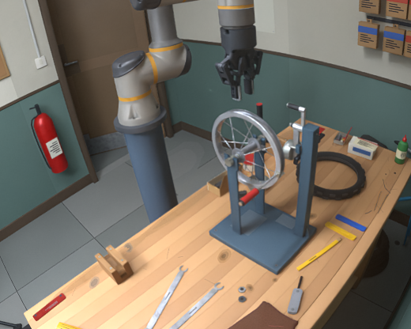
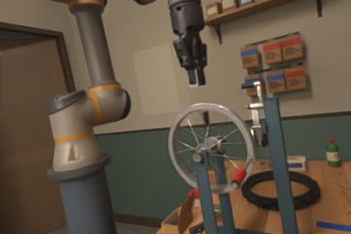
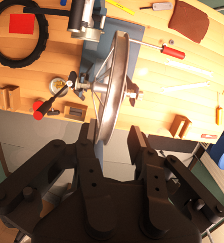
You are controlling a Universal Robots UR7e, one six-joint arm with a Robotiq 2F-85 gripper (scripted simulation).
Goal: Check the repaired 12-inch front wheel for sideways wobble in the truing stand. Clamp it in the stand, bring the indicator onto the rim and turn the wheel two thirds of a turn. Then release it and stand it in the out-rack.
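The silver spoked wheel sits upright in the blue truing stand, its axle resting in the stand's uprights. My gripper hangs above the top of the rim, clear of it. It is open and holds nothing. A red-handled lever sticks out at the wheel's rim. The indicator dial sits on the far upright, beside the rim. A wooden slotted out-rack block stands near the bench's left end.
The stand's tall far upright carries a crank handle. A black tyre lies behind the stand. Two spanners, washers, a yellow ruler and a brown cloth lie on the near bench.
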